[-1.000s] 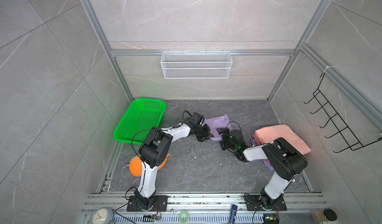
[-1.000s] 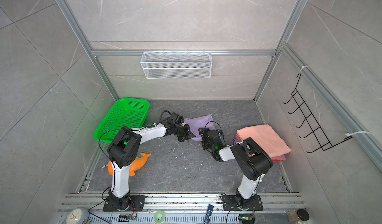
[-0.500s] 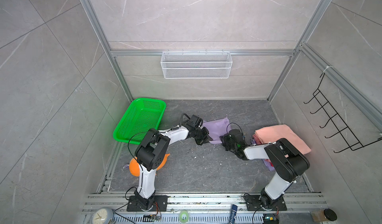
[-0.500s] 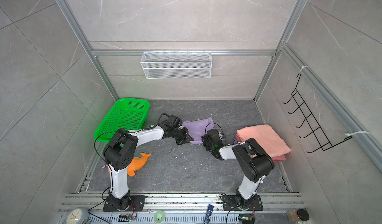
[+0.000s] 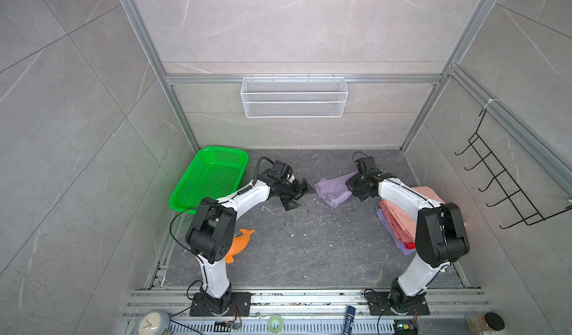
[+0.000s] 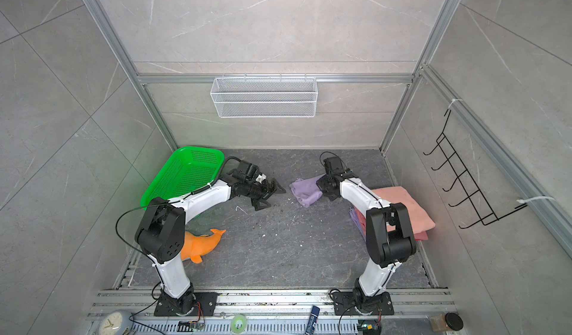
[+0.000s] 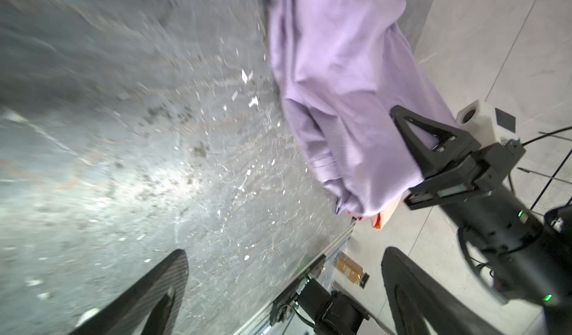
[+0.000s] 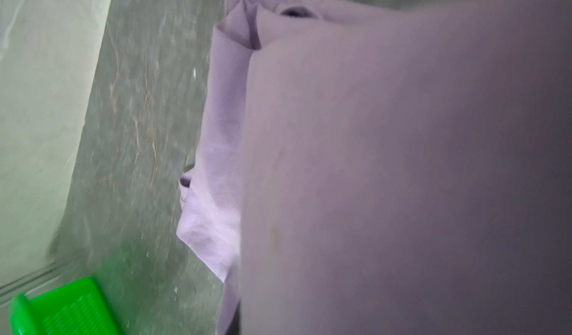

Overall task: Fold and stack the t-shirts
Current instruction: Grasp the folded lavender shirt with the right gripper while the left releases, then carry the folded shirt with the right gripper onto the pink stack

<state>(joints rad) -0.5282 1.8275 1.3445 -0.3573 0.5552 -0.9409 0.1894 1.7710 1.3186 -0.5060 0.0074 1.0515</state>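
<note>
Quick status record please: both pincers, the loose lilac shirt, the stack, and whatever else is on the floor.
left pincer: open, holding nothing, apart from the cloth
right pincer: shut on lilac t-shirt
lilac t-shirt: rumpled, one end in the right pincer, rest on the floor
stack: right side, salmon-pink on top, lilac and red edges beneath
green basket: far left corner
orange dolphin: partly behind the left arm

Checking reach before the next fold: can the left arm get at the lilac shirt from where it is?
Probably yes. The left gripper stands open beside the lilac shirt, only bare floor between them; the right gripper pinches its opposite side.
</note>
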